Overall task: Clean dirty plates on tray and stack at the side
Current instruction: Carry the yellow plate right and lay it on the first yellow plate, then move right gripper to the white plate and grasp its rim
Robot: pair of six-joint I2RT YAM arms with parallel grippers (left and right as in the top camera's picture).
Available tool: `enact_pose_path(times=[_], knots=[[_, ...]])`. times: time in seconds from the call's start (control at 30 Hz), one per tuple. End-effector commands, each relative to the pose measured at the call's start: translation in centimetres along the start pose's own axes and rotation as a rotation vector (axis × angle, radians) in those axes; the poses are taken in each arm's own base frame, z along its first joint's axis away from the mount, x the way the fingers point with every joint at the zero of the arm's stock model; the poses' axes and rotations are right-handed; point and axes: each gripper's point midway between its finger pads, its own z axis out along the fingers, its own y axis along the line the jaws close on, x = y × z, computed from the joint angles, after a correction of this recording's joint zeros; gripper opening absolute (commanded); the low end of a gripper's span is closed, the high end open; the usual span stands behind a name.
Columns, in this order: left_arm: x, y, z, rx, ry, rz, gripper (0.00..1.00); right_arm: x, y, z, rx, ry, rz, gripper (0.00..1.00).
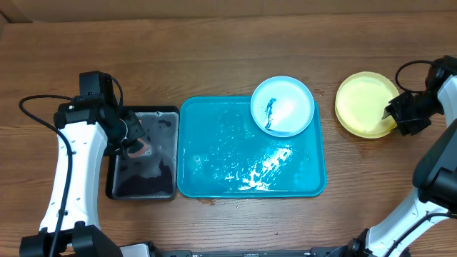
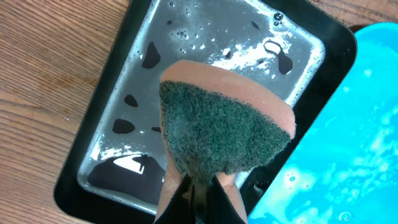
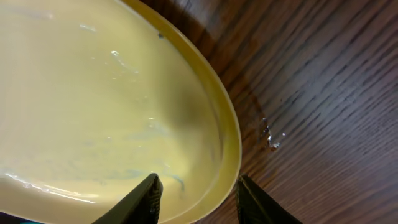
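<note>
A light blue plate [image 1: 283, 106] with a dark green smear lies in the far right corner of the turquoise tray [image 1: 214, 182], whose surface is wet and foamy. A yellow-green plate [image 1: 365, 103] lies on the table right of the tray; I cannot tell if another lies under it. My right gripper [image 1: 392, 113] is open, its fingers [image 3: 198, 198] straddling that plate's [image 3: 93, 93] right rim. My left gripper [image 2: 199, 196] is shut on a sponge [image 2: 224, 130], green scouring face up, above the black tray [image 2: 93, 180].
The smaller black tray [image 1: 118, 187] holds soapy water and stands against the turquoise tray's left side [image 2: 348, 149]. Water drops [image 3: 272, 134] lie on the wooden table beside the yellow-green plate. Cables hang near both arms.
</note>
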Motion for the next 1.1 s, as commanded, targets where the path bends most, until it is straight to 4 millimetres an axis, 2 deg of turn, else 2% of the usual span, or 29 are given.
enact_pose_path(times=[0.0,0.1,0.17,0.23,0.27,0.33,0.43,0.53,0.73,1.07], knots=[[0.1,-0.1,0.2,0.007,0.006,0.024,0.04,0.1,0.7,-2.6,-0.026,-0.061,-0.045,0.41],[0.1,-0.1,0.2,0.007,0.005,0.024,0.04,0.7,2.2,-5.7,-0.063,-0.126,-0.101,0.41],[0.1,-0.1,0.2,0.007,0.005,0.024,0.04,2.0,3.8,-8.1,-0.095,-0.176,-0.194,0.41],[0.1,-0.1,0.2,0.007,0.006,0.024,0.04,4.0,5.6,-10.0,-0.122,-0.219,-0.321,0.42],[0.1,-0.2,0.2,0.008,0.006,0.024,0.04,6.1,7.3,-11.1,-0.142,-0.246,-0.454,0.45],[0.1,-0.2,0.2,0.010,0.006,0.024,0.04,9.0,9.6,-11.6,-0.155,-0.265,-0.643,0.55],[0.1,-0.2,0.2,0.010,0.003,0.024,0.04,12.1,12.4,-10.6,-0.154,-0.267,-0.827,0.57],[0.1,-0.2,0.2,0.010,0.006,0.024,0.04,13.5,14.7,-8.2,-0.154,-0.272,-0.898,0.60],[0.4,-0.1,0.2,0.005,0.017,0.024,0.04,13.6,16.6,-3.0,-0.165,-0.178,-0.941,0.54],[0.5,0.0,0.2,0.004,0.022,0.027,0.04,13.8,17.8,3.2,-0.196,-0.057,-1.000,0.52]])
